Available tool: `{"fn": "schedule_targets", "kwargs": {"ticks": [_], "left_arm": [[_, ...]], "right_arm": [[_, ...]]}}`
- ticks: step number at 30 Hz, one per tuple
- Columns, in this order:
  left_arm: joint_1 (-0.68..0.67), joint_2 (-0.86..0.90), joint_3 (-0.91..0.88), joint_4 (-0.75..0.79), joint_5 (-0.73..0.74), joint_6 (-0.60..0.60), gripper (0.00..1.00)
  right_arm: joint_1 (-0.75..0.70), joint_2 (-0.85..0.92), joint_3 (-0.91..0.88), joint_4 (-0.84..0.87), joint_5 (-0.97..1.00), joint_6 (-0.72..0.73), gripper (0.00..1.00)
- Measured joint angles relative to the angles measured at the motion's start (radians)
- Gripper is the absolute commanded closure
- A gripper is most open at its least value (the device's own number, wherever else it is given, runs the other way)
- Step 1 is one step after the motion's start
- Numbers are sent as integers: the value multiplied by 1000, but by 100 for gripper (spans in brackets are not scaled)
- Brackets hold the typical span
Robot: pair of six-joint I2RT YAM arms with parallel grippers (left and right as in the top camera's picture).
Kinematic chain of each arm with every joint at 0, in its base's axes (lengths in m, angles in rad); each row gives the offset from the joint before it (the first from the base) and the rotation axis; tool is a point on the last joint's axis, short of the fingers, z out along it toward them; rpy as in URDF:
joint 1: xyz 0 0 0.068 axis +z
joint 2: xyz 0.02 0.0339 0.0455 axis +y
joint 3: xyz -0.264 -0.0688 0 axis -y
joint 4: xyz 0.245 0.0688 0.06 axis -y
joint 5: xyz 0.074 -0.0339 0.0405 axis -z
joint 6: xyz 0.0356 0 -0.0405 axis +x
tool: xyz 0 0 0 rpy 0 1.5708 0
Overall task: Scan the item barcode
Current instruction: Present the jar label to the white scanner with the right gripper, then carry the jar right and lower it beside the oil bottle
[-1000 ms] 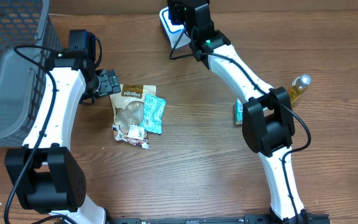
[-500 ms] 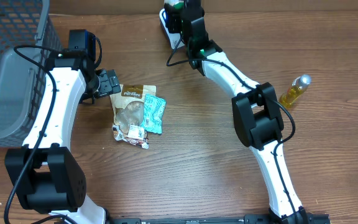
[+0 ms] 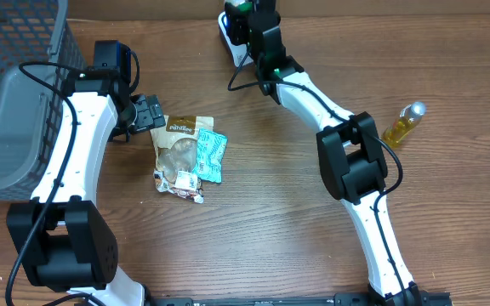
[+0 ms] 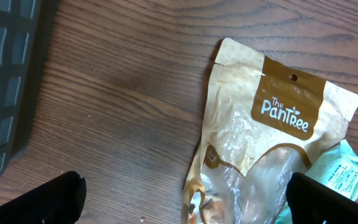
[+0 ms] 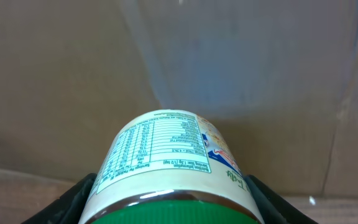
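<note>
A jar (image 5: 169,163) with a cream nutrition label and a green lid fills the lower right wrist view, and my right gripper (image 5: 173,208) is shut on it, black fingers (image 5: 79,200) on both sides. No barcode shows on the visible label. From overhead, that gripper (image 3: 249,19) is at the table's far edge beside a white and blue scanner (image 3: 228,34). My left gripper (image 3: 150,113) hangs open just left of a tan Pantree pouch (image 3: 179,143). In the left wrist view, this gripper (image 4: 185,205) spans the pouch's (image 4: 260,143) lower left edge.
A teal packet (image 3: 213,155) and a small snack pack (image 3: 177,181) lie against the pouch. A grey mesh basket (image 3: 11,93) stands at the far left. A yellow bottle (image 3: 402,121) lies at the right, past the right arm's elbow (image 3: 351,161).
Within the last second the right arm's elbow swung left, covering a teal box seen beside it before, and its gripper came down slightly at the scanner. The left arm stayed still.
</note>
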Motion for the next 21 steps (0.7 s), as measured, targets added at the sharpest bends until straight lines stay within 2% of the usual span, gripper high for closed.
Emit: {"fn": "schedule_targets", "kwargs": {"ticks": [5,9,16,21], "left_arm": [[0,0,0,0,0,0,0],[0,0,0,0,0,0,0],[0,0,0,1,0,0,0],[0,0,0,0,0,0,0]], "right_arm": [[-14,-29,0,-84,0,-12,96],[-20,-133,-5,-283,0,-64,96],[-24,-465,-1,-941,-2,-69,96],[-60,-604,14,-1362,0,-18,95]]}}
